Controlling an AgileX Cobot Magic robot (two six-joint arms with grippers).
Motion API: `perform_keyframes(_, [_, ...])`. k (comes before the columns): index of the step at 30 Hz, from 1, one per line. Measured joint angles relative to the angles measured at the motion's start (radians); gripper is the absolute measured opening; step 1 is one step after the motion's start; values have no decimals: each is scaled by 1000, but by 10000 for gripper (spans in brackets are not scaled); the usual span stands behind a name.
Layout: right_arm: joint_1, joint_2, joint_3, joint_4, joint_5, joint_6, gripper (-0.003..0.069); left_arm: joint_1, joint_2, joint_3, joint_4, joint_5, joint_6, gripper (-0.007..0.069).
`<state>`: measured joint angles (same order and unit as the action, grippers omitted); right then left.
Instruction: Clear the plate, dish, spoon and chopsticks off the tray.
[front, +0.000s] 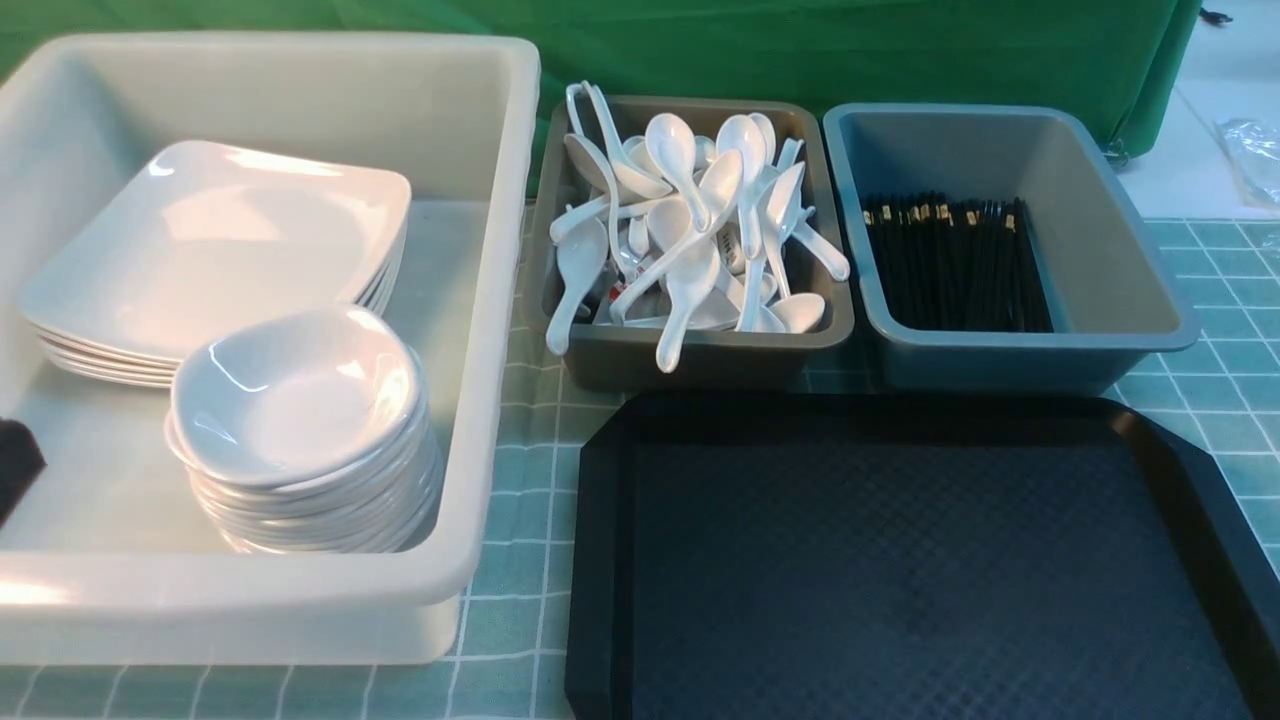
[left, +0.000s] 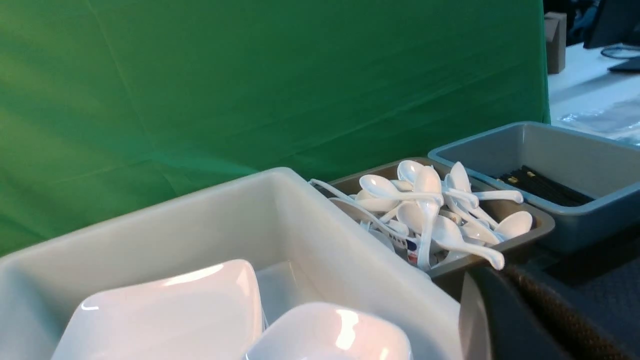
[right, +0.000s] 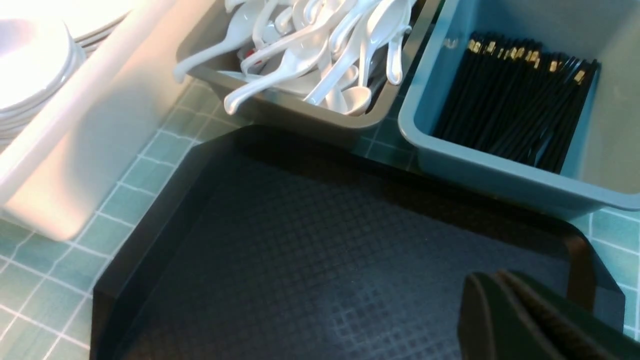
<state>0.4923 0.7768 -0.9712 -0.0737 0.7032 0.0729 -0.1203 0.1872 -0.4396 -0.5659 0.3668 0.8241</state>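
Nearest lies the black tray (front: 920, 570), its textured floor bare. Far left, the white tub (front: 490, 300) holds the stacked plates (front: 210, 250) and, nearer, the stacked dishes (front: 300, 420). Spoons (front: 690, 230) fill the brown-grey tub (front: 690, 350); chopsticks (front: 955, 265) lie in the blue-grey tub (front: 1120, 300) far right. Left gripper (left: 505, 310) and right gripper (right: 505, 310) are both clenched, grasping nothing

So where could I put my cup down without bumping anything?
The black tray floor is bare. The white tub's right side is free beside the plates. The spoon bin is crowded.
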Motion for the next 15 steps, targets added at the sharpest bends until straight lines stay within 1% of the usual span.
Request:
perform_keyframes(9, [-3, 0, 0, 0, 0, 0, 52, 0, 0, 2, 65, 28, 0, 10])
perform_keyframes(12, [-26, -14, 0, 1, 0, 0, 55, 0, 0, 2, 73, 29, 0, 10])
perform_keyframes(15, [-86, -66, 9, 1, -7, 0, 62, 0, 0, 3, 77, 29, 0, 10])
